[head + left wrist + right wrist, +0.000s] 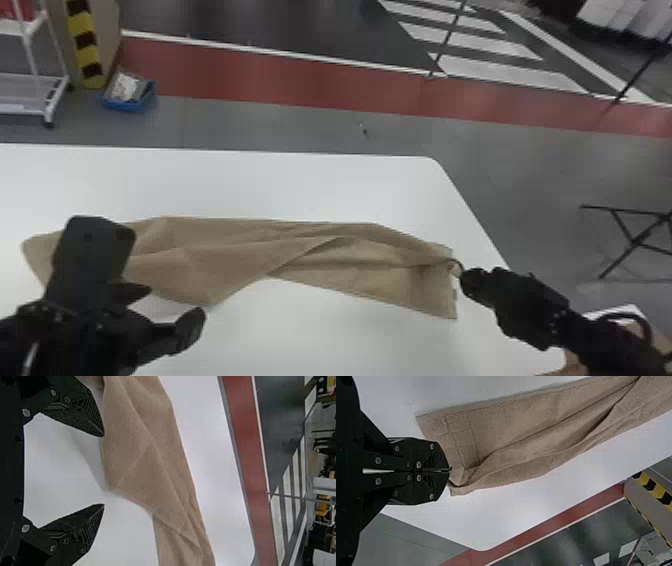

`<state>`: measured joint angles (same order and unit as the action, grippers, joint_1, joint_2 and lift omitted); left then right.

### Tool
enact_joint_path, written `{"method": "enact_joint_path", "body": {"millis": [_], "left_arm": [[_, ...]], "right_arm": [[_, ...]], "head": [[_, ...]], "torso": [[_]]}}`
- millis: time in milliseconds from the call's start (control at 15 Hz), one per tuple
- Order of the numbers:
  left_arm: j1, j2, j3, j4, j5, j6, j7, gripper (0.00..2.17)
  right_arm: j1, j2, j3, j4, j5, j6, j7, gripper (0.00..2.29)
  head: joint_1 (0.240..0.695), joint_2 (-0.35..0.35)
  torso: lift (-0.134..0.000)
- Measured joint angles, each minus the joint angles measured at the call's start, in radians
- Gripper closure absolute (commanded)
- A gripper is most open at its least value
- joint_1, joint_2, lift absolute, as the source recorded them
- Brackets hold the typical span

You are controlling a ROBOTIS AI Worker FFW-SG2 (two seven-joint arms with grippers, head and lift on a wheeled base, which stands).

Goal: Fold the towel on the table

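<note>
A tan towel (215,260) lies rumpled lengthwise across the white table, with creases and overlapping layers. Over its left part stands my left gripper (165,305), open. In the left wrist view that gripper (104,470) has its fingers wide apart, bare table between them, and the towel (142,463) beyond the tips. At the towel's right end is my right gripper (462,275). The right wrist view shows this gripper (449,471) closed on the edge of the towel (514,443) near one corner, the cloth gathered in small folds at the fingertips.
The white table (225,185) has its far edge and rounded right corner beyond the towel. On the floor behind stand a blue bin (129,95) and a white rack (37,95). A black folding stand (635,240) is to the right.
</note>
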<state>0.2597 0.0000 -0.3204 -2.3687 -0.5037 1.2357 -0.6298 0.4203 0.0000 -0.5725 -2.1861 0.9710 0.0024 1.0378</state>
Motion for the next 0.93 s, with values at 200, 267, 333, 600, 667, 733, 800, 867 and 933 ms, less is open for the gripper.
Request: {"method": "enact_joint_path", "body": {"millis": [200,267,333,600,667,733,800,867,933], "left_arm": [[0.02,0.0,-0.085,0.066,-0.015,-0.064,0.062,0.35],[0.019,0.0,-0.107,0.091,-0.016,-0.098,0.102,0.35],[0.018,0.0,-0.131,0.116,-0.016,-0.134,0.147,0.35],[0.003,0.0,-0.188,0.15,-0.012,-0.237,0.212,0.35],[-0.011,0.0,-0.196,0.162,-0.013,-0.242,0.213,0.35],[-0.034,0.0,-0.203,0.187,-0.014,-0.244,0.21,0.35],[-0.06,0.0,-0.208,0.217,-0.016,-0.245,0.204,0.35],[-0.079,0.0,-0.21,0.248,-0.017,-0.245,0.201,0.35],[-0.097,0.0,-0.209,0.28,-0.018,-0.253,0.197,0.35]], "right_arm": [[0.0,0.0,0.007,-0.002,0.0,0.003,0.001,1.95],[0.001,0.0,0.008,-0.003,0.0,0.005,0.001,1.95],[0.004,0.0,0.008,-0.006,0.0,0.006,0.001,1.95],[0.013,0.0,0.006,-0.012,0.0,0.006,0.001,1.95],[0.016,0.0,0.006,-0.014,0.0,0.006,0.001,1.95],[0.02,0.0,0.006,-0.016,0.0,0.006,0.001,1.95],[0.022,0.0,0.006,-0.017,0.0,0.006,0.001,1.95],[0.023,0.0,0.006,-0.018,0.0,0.006,0.001,1.95],[0.025,0.0,0.006,-0.019,0.0,0.006,0.001,1.95]], "head": [[0.695,-0.35],[0.695,-0.35],[0.695,-0.35],[0.695,-0.35],[0.695,-0.35],[0.695,-0.35],[0.695,-0.35],[0.695,-0.35],[0.695,-0.35]], "torso": [[-0.125],[-0.125],[-0.125],[-0.125],[-0.125],[-0.125],[-0.125],[-0.125],[-0.125]]}}
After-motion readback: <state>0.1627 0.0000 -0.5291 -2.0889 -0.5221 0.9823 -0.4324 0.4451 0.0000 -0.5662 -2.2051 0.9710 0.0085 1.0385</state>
